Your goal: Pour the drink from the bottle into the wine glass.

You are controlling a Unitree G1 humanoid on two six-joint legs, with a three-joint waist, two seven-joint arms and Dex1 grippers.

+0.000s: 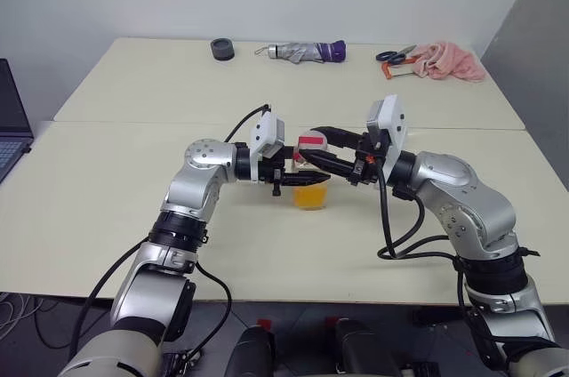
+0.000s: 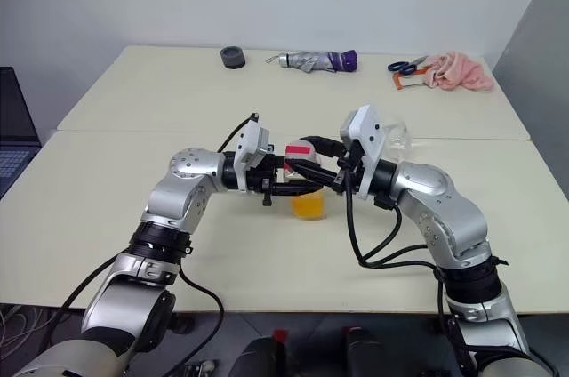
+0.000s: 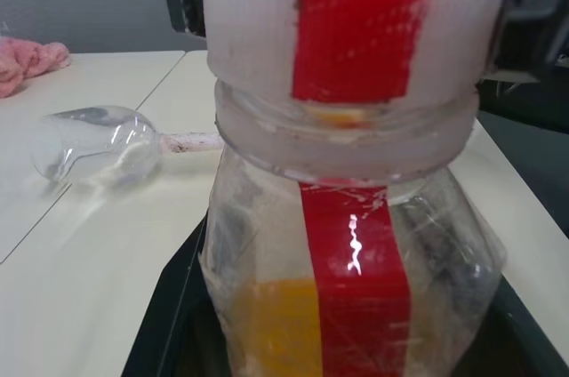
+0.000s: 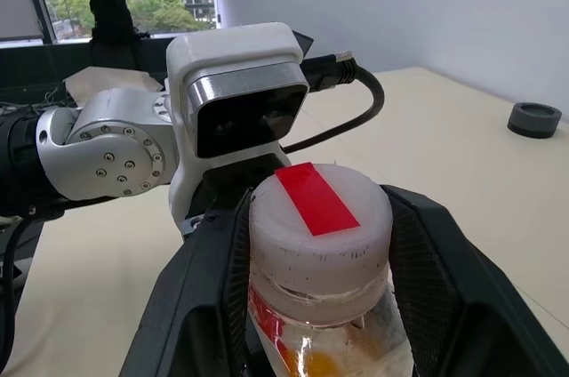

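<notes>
Left pincer [image 1: 286,174] grips bottle [image 1: 310,183]; right pincer [image 1: 313,148] flanks its cap [image 4: 318,228].

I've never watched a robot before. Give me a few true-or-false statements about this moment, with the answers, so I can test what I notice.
1. The clear stemmed wine glass stands upright beside the bottle. False: it lies on its side on the cream table.
2. The small clear plastic bottle has its red-and-white cap on. True.
3. The left gripper holds the bottle by its body. True.
4. The bright orange drink is already in the wine glass. False: it sits in the bottom of the bottle, and the glass looks empty.
5. The right gripper hangs far from the bottle. False: it is at the cap.
</notes>
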